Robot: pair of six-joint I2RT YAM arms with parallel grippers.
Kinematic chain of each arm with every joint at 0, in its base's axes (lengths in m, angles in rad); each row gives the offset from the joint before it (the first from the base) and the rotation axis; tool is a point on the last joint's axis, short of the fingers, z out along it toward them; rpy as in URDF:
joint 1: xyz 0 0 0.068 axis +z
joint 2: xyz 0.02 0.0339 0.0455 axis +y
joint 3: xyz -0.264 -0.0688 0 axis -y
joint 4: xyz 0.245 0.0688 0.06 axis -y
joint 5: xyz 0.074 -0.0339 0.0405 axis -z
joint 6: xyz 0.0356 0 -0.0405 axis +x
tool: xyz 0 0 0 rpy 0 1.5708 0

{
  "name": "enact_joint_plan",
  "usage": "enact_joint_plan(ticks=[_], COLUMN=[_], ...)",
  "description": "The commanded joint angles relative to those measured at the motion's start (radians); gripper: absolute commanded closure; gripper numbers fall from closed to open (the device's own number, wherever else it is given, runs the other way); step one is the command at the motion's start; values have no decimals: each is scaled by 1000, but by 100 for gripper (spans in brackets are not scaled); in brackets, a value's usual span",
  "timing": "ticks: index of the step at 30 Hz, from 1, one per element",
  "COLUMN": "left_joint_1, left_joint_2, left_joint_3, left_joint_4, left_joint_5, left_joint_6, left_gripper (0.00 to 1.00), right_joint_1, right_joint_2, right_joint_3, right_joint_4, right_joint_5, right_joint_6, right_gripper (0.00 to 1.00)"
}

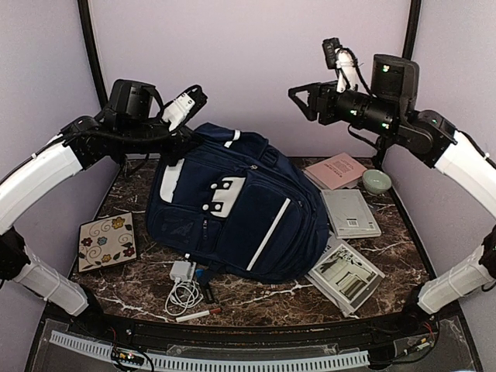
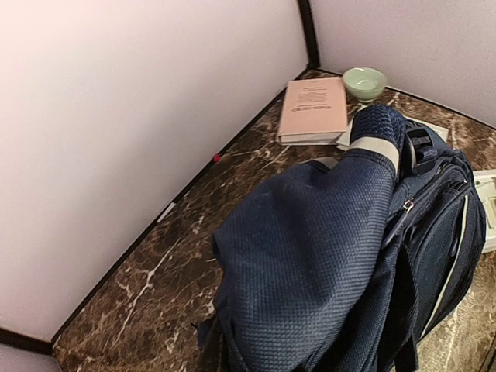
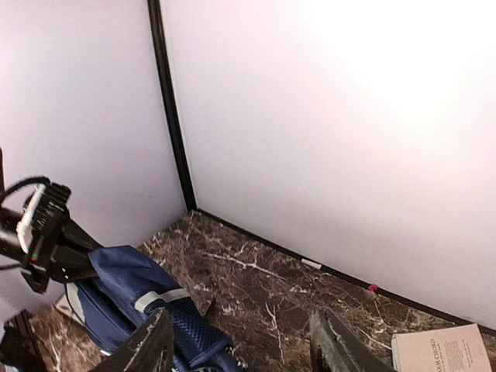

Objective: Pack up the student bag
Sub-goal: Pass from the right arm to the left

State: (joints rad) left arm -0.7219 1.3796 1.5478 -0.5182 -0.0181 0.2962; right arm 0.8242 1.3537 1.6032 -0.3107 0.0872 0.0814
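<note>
Brown marble-patterned table top with white veins carries everything. At the left of the top view, a square cream tile with printed flowers lies flat, apart from the bag. Above it, the white-shelled left arm with black joints bends in from the left edge. The left gripper sits at the bag's upper left corner. In the right wrist view its black fingers are pinched together on a fold of navy cloth, holding that corner raised.

A white square charger with a coiled cable lies just beside the bag's lower edge. A slim red-and-white marker pen lies below it.

The large dark navy student bag, coarse woven fabric with thin white stripes and a light grey panel, slumps across the middle of the table. Its cloth fills the lower right of the left wrist view.

To the right, a magazine with a black-and-white photograph cover touches the bag's lower right edge. A flat grey rectangular book lies above it, then a pink softcover book and a pale green glazed bowl near the back corner.

At the upper right, the right arm is held high and level. The right gripper hangs in the air with its fingers spread wide and nothing between them.
</note>
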Motion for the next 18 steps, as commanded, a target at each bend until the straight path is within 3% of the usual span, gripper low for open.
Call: enact_joint_plan(ticks=[1, 7, 14, 18], left_joint_1=[5, 5, 5, 4], left_joint_2=[-124, -195, -248, -269], left_joint_3=[5, -43, -82, -138], left_joint_4=[195, 281, 397, 395], left_joint_5=[-203, -233, -302, -228], left_joint_6=[-126, -143, -117, -149], left_gripper=[100, 100, 100, 100], right_joint_1=[13, 77, 113, 113], right_joint_2=[-99, -108, 99, 200], right_joint_3=[-114, -268, -176, -118], right_joint_4=[191, 297, 254, 261], right_joint_5=[152, 85, -51, -83], right_joint_6=[356, 536, 567, 558], right_gripper=[47, 57, 59, 56])
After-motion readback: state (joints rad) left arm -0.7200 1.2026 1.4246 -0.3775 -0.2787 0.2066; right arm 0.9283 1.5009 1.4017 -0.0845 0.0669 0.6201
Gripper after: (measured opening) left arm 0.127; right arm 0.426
